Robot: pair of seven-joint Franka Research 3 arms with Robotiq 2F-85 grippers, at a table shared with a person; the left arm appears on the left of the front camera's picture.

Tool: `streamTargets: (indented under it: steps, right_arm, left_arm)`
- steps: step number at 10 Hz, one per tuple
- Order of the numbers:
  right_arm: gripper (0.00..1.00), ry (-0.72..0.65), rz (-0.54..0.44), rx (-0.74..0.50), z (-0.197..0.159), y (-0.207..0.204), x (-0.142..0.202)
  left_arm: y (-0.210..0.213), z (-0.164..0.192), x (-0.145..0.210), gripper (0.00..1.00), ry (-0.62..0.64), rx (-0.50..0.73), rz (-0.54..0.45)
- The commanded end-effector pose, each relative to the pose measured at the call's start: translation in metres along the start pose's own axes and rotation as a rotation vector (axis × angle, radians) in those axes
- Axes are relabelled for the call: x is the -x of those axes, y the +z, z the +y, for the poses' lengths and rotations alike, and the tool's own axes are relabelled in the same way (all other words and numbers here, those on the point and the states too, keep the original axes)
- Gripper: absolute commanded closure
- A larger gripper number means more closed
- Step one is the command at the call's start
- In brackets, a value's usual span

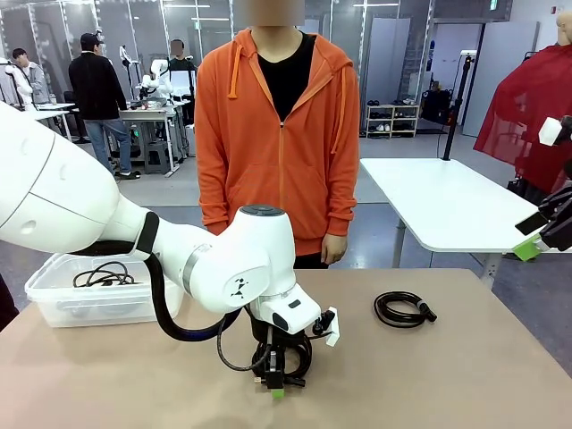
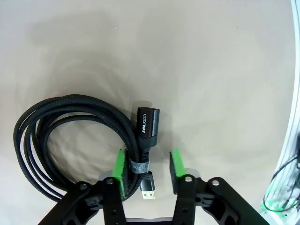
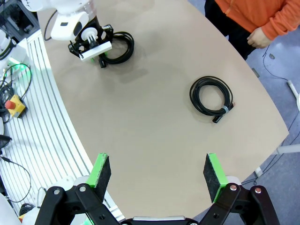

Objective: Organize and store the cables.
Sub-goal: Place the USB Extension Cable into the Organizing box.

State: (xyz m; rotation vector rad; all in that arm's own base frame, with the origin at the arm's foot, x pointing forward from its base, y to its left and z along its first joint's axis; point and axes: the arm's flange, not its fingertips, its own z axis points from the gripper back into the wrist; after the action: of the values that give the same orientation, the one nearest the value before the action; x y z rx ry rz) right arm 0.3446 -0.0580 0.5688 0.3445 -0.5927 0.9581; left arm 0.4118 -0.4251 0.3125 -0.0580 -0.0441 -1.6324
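The left end effector (image 2: 148, 171) stood partly closed astride the strapped neck of a matte black braided cable (image 2: 56, 136) coiled flat on the smooth tan surface (image 2: 211, 70) at the near middle. One green pad (image 2: 121, 171) lay against the bundle and the other stood just clear, so nothing was gripped, and from the front the wrist hid most of that coil. A smoother second cable (image 1: 402, 309) lay as a flat ring to the right with its plug end pointing right, a tangled third cable (image 1: 103, 275) sat dimly visible in a clear plastic bin (image 1: 54, 299) at the far left, and the right end effector (image 3: 157, 173) hung wide open.
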Motion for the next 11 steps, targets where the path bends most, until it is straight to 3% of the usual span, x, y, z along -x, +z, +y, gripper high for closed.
streamTargets:
  steps: [1, 6, 9, 11]
  right_arm:
    - [0.00, -0.005, -0.005, 0.005, 0.001, 0.001, -0.001]
    - [0.00, -0.005, -0.005, 0.005, 0.001, 0.001, -0.001]
    - [0.00, -0.005, -0.005, 0.005, 0.001, 0.001, -0.001]
    - [0.00, -0.005, -0.005, 0.005, 0.001, 0.001, -0.001]
  left_arm:
    - [-0.001, 0.003, -0.003, 1.00, 0.008, -0.007, -0.017]
    - [0.003, 0.007, 0.001, 1.00, 0.008, 0.004, -0.027]
    - [0.057, 0.019, 0.016, 1.00, -0.057, 0.112, -0.070]
    - [0.101, 0.030, 0.023, 1.00, -0.071, 0.037, -0.079]
